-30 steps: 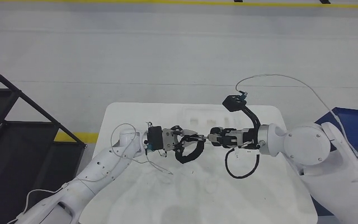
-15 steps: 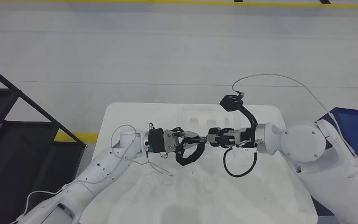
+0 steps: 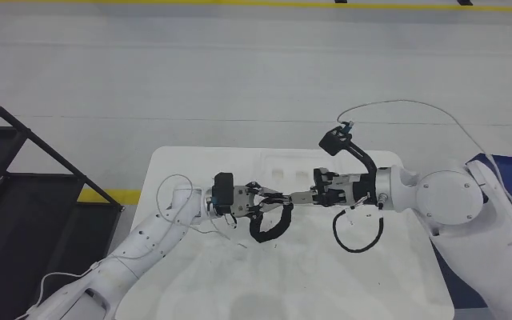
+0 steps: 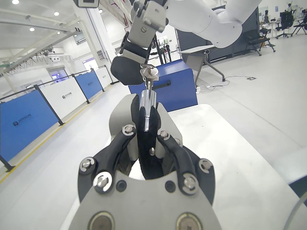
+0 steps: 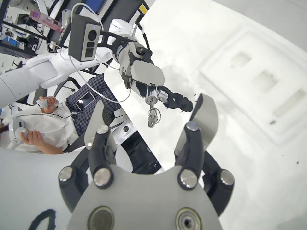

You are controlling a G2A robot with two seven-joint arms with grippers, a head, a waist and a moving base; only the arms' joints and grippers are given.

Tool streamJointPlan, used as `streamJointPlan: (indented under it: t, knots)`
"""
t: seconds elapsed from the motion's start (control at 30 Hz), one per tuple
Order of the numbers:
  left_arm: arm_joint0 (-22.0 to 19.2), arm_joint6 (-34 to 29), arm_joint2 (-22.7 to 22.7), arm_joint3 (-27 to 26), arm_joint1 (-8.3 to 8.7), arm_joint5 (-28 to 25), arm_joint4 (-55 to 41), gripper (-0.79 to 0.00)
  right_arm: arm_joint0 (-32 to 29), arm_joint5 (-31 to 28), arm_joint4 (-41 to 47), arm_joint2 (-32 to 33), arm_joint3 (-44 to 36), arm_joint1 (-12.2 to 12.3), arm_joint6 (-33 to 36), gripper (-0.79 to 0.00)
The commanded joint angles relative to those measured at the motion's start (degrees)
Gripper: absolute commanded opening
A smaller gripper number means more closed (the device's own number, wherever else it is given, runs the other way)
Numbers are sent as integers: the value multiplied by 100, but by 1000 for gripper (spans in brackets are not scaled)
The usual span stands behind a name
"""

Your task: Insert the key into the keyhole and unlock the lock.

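My left gripper (image 4: 144,114) has its jaws closed tight on the lock (image 4: 147,101), holding it up in the air over the table (image 3: 320,272). The key (image 4: 150,75) looks pushed into the keyhole at the end of the shiny barrel. My right gripper (image 5: 153,106) has its jaws spread wide with nothing in them, and it sits near the key, facing it. I think the key is small, thin, hard and a bit slippery, so I would pinch its flat head on the two wide sides and turn gently. Too hard a twist could bend it or make the lock slip in the left jaws. A spare key (image 5: 152,119) hangs loose under it and may swing or get in the way. The lock's black cable (image 3: 266,228) is bendy and droops down toward the table. There is open air all around the key, good room to turn. The foam tray (image 5: 259,77) lies on the table, well apart from the key.
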Motion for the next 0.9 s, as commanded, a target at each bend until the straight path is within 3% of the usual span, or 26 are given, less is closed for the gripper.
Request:
streamJointPlan:
  t: [0.0, 0.2, 0.37, 0.57, 0.87]
  knots:
    - [1, -169, -38, 13, 3, -244, -213, -785, -12, -577, -143, 93, 23, 30, 97, 0]
    - [89, -1016, -293, -269, 74, -1091, -1490, -785, -175, -1722, -459, 296, 66, 118, 345, 0]
    - [167, -1783, -106, -574, 232, -1143, -2282, -785, -281, -1995, -520, 408, 126, 160, 324, 0]
    - [-23, -3011, 284, -884, 500, -1143, -3441, -785, -342, -2245, -369, 457, 271, 179, 264, 0]
    - [-215, -4420, 265, -1073, 764, -1143, -4714, -785, -342, -2245, -369, 457, 271, 179, 264, 0]
